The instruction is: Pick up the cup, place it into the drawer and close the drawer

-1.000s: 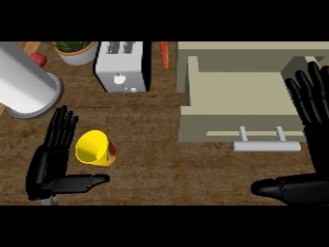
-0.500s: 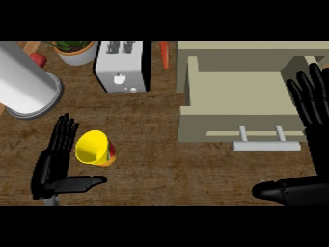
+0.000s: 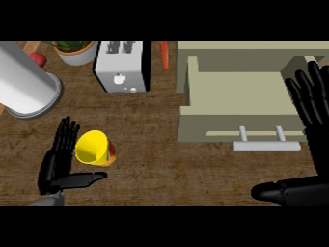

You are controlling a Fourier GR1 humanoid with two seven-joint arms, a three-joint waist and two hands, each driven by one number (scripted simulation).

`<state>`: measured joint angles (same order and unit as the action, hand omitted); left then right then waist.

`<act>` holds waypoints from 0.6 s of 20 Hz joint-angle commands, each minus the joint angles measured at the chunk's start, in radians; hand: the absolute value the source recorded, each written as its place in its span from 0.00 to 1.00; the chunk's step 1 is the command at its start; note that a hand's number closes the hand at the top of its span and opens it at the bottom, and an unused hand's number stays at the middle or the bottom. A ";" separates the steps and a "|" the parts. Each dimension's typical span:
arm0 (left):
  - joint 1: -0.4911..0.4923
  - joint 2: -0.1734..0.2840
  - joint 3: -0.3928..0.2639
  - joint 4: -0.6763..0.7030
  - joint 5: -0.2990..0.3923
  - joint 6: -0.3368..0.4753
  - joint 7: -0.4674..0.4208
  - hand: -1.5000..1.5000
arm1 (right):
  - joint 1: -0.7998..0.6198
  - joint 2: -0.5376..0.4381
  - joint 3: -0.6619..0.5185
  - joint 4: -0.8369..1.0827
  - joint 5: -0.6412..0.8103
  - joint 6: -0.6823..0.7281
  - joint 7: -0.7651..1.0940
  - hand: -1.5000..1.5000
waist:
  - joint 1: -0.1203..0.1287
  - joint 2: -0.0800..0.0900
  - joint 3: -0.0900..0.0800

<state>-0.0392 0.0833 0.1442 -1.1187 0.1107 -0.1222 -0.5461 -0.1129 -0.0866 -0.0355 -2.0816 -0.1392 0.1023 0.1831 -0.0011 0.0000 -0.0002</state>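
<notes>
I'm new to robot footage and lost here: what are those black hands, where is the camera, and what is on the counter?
The camera sits at the robot's head, looking steeply down at a wooden counter. The left hand is open beside a yellow cup, not holding it. The right hand is open by the side of an open drawer with a bar handle. Farther back stand a white toaster, a large metal cylinder, a potted plant, a carrot and something small and red. Nothing is held.
</notes>
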 commanded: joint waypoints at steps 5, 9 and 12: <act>-0.106 0.042 0.043 0.178 0.010 -0.012 -0.051 0.00 | 0.027 0.051 0.079 0.018 0.091 -0.023 -0.052 0.00 | 0.000 0.000 0.000; -0.024 0.024 0.012 0.115 0.010 -0.027 -0.059 0.00 | 0.105 0.000 -0.023 -0.019 -0.026 0.060 -0.085 0.00 | 0.001 -0.001 0.000; -0.126 0.031 0.024 0.252 -0.005 -0.011 -0.110 0.00 | -0.008 0.013 0.015 -0.017 0.012 -0.005 0.028 0.00 | 0.000 0.000 0.000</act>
<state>-0.1375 0.1177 0.1748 -0.8731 0.1047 -0.1496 -0.6758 -0.0890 -0.0731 -0.0259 -2.1004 -0.1326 0.1083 0.1784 -0.0018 0.0001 -0.0001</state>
